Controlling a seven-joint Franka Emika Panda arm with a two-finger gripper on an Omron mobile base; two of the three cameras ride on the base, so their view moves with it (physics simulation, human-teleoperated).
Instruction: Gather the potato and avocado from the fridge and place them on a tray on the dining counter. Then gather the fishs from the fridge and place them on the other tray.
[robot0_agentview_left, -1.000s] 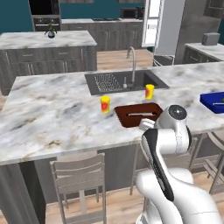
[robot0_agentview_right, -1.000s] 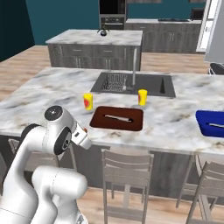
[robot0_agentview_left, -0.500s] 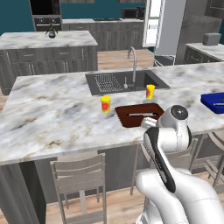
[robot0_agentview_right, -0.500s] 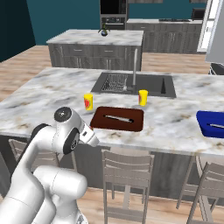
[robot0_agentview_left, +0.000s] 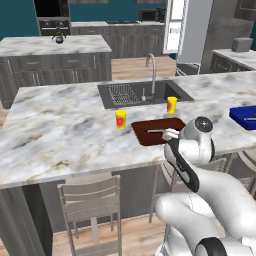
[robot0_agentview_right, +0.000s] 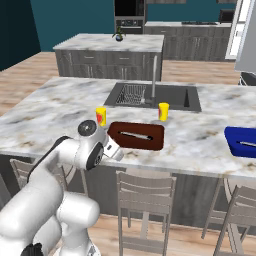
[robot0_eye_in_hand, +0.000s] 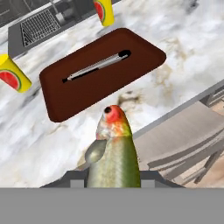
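Fingers of the gripper (robot0_eye_in_hand: 113, 177) are clamping a slender grey-green fish (robot0_eye_in_hand: 114, 153), whose red-orange head is pointing out ahead of the hand toward the brown tray; the fingertips themselves are hidden behind the fish's body.

Dining counter (robot0_agentview_left: 65, 135), the long marbled island, is spanning both base views, with its inset sink (robot0_agentview_left: 142, 93) and faucet (robot0_agentview_left: 150, 70) sitting at mid-length. Behind it, a second marbled island (robot0_agentview_right: 110, 42) is standing against the dark cabinets. Grey bar stools (robot0_agentview_right: 145, 200) are lining the near side of the counter.

White arm (robot0_agentview_left: 192, 150) is reaching up from the base, its wrist hovering at the near edge of the counter, just beside the brown tray.

Dark reddish-brown tray (robot0_eye_in_hand: 103, 70) is lying flat on the counter in front of the sink, and a slender knife (robot0_eye_in_hand: 96, 66) is resting lengthwise inside it, clear of the rims. Held fish is hanging over the counter's near edge, short of that tray and apart from it.

Blue tray (robot0_agentview_right: 242, 142) is sitting well apart, toward the right end of the counter, with something small lying in it that is too faint to identify.

Two yellow cups with red watermelon prints, one (robot0_agentview_left: 120, 119) at the left of the brown tray and the other (robot0_agentview_left: 171, 104) behind it near the sink, are standing upright.
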